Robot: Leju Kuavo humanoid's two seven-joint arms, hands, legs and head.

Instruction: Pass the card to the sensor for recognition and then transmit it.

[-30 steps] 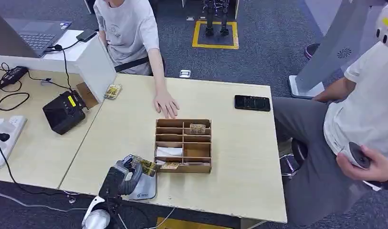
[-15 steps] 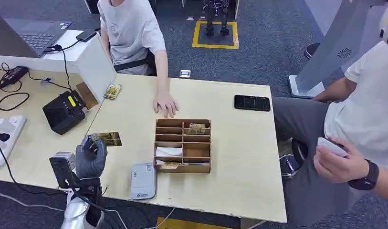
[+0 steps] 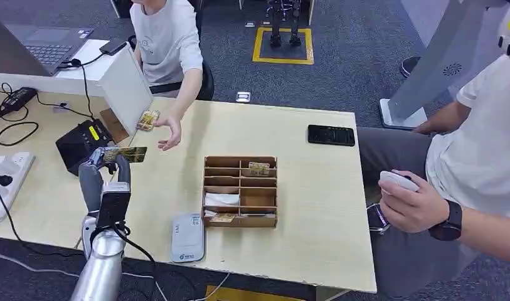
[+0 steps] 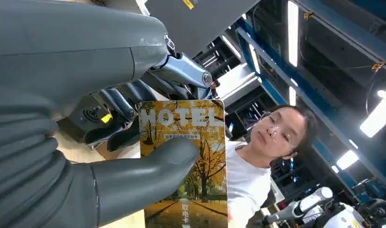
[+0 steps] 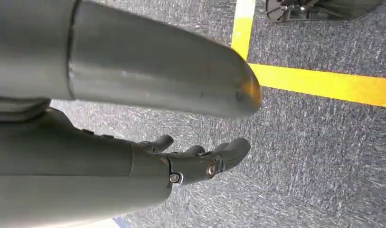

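My left hand (image 3: pixel 104 170) is raised over the table's left part and pinches a yellow hotel card (image 3: pixel 126 154) at its lower edge. In the left wrist view the thumb (image 4: pixel 148 164) presses the card (image 4: pixel 191 142) against the dark fingers behind it. The card points toward a person's open hand (image 3: pixel 169 133), which hovers a short way beyond it, apart from it. The grey card sensor (image 3: pixel 188 237) lies flat near the table's front edge, to the right of my arm. My right hand (image 5: pixel 191 159) hangs over the carpet, fingers loosely apart, holding nothing.
A wooden compartment box (image 3: pixel 241 214) with cards stands mid-table beside the sensor. A black device (image 3: pixel 83 147) and cables sit at the left, a small card stack (image 3: pixel 148 120) behind. A phone (image 3: pixel 331 135) lies at the far right. A second person (image 3: pixel 478 169) sits at the right edge.
My left hand lifted the card off the sensor area and carried it left and away toward the seated person. That person's hand rose from the table and turned toward the card.
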